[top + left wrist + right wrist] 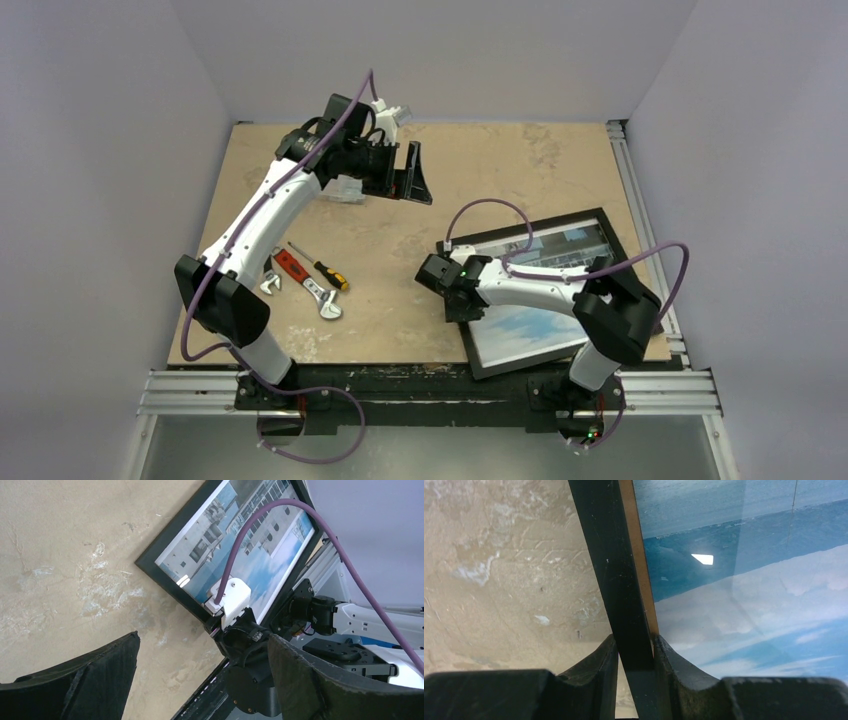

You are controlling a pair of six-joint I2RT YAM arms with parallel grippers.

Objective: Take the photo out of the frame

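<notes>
The black frame [530,224] lies at the right of the table with the photo [520,330] of sky and a white building in it, face up. My right gripper [462,306] is shut on the frame's left side bar. In the right wrist view its fingers [599,670] clamp the black bar [616,570], one on each side, with the photo [749,580] to the right. My left gripper [415,180] is open and empty, raised over the back of the table. The left wrist view shows its gripper [204,645] open, with the frame [165,575] and photo [260,565] beyond.
A clear plastic box [345,190] sits under the left arm at the back left. A red-handled tool [292,265], a screwdriver [322,268] and a wrench [322,298] lie at the left. An aluminium rail [640,190] runs along the table's right edge.
</notes>
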